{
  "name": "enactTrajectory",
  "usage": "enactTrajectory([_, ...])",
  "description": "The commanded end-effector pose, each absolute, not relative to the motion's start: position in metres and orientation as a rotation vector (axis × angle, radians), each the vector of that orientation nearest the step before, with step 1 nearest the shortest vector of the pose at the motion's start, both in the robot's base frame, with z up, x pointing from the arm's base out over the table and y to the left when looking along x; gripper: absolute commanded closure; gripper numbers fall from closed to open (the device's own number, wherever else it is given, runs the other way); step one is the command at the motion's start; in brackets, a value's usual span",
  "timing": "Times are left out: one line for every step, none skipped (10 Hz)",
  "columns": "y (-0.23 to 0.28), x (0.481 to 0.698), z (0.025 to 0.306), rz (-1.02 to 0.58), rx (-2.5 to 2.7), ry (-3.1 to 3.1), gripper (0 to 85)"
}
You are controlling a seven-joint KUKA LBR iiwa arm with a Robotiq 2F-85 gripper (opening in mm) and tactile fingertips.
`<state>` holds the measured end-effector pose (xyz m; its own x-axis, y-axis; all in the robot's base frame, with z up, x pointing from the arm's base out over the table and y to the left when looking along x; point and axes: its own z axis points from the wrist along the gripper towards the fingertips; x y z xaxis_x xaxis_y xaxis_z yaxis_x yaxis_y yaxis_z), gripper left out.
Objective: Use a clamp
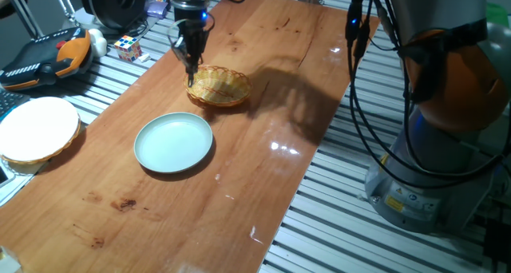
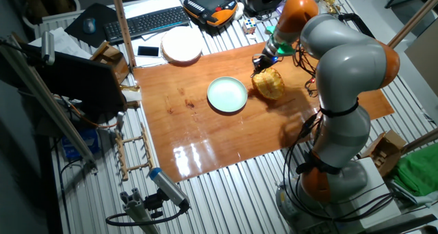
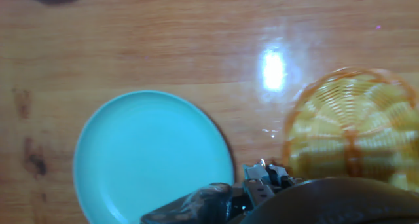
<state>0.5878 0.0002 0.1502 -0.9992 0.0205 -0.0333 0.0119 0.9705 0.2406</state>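
Gripper (image 1: 190, 65) hangs pointing down over the near-left rim of the wicker basket (image 1: 219, 86) in one fixed view, fingertips just above the rim. Fingers drawn close together, narrow gap only. A slim dark piece shows at the fingertips, running down from them: taken as the clamp (image 1: 190, 75), long axis roughly vertical, lower end pointing toward the basket rim. Too small here to tell whether the fingers actually pinch it or merely sit beside it.

Hand view: a small grey metallic part (image 3: 263, 179) sits at the bottom edge just beside the dark finger bodies, left of the basket (image 3: 353, 129). It is blurred and cut by the frame edge; its axis cannot be read from this view, and grip contact cannot be confirmed.

The other fixed view: gripper (image 2: 262, 61) at the basket's (image 2: 269, 83) far-left side; clamp not resolvable.

Layout on the wooden table (image 1: 263, 145):
- pale blue plate (image 1: 173, 143) near-left of the basket, apart from it, not touching
- basket upright, open side up
- round white disc (image 1: 36, 128) on the slatted bench at far left, well apart from the plate
- orange-and-black pendant (image 1: 48, 53) and a colour cube (image 1: 128, 46) beyond the table's left edge
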Motion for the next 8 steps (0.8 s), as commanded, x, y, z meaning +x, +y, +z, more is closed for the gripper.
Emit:
enactTrajectory([0.007,0.586,0.147,0.4,0.032,3.08,84.3])
enactTrajectory([0.013,0.585,0.143,0.416,0.035,3.075,84.3])
enactTrajectory([0.016,0.585,0.139,0.414,0.031,3.075,84.3])
enactTrajectory([0.018,0.584,0.135,0.387,0.023,3.078,84.3])
enactTrajectory([0.019,0.584,0.13,0.368,0.016,3.079,84.3])
enactTrajectory([0.019,0.584,0.125,0.356,0.004,3.078,84.3])
enactTrajectory([0.019,0.583,0.119,0.348,0.0,3.074,84.3])
enactTrajectory([0.02,0.582,0.113,0.35,0.008,3.07,84.3])
